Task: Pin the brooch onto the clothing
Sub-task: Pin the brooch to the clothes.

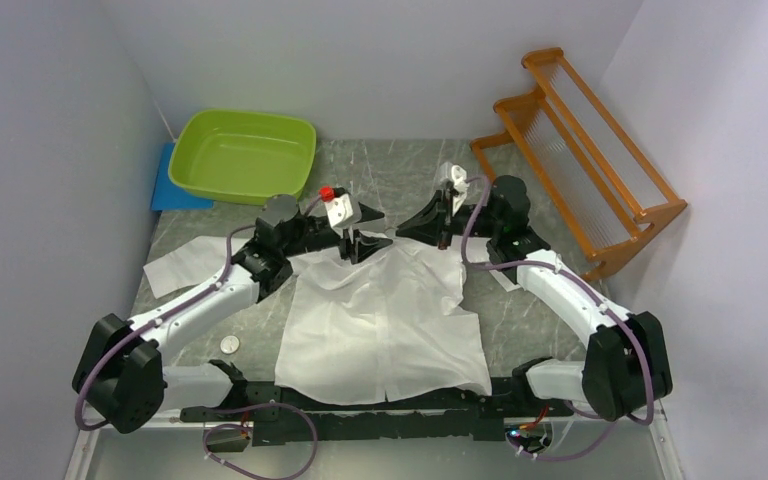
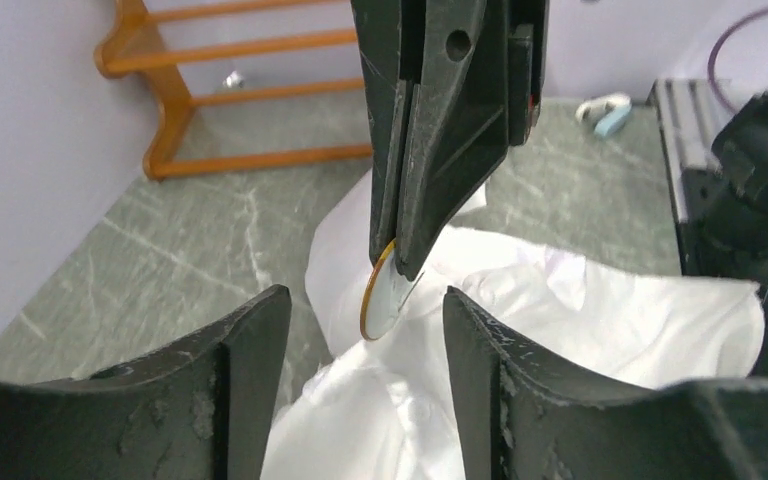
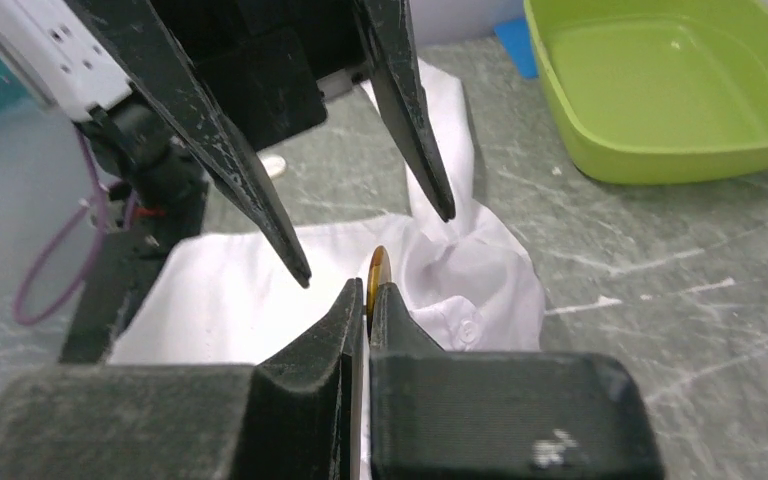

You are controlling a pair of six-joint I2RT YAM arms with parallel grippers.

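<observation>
The clothing, a white button-front shirt, lies spread on the table, its collar end bunched up between the two grippers. The brooch, a thin round disc with a gold rim, is held on edge just above the crumpled collar fabric. My right gripper is shut on the brooch, with the shirt right under it. My left gripper faces it, open, its fingers on either side of the brooch and not touching it. From above, the left gripper and right gripper meet at the collar.
A green basin on a blue mat sits at the back left. A wooden rack stands at the back right. A small round disc lies by the left arm, and a loose white cloth lies further left.
</observation>
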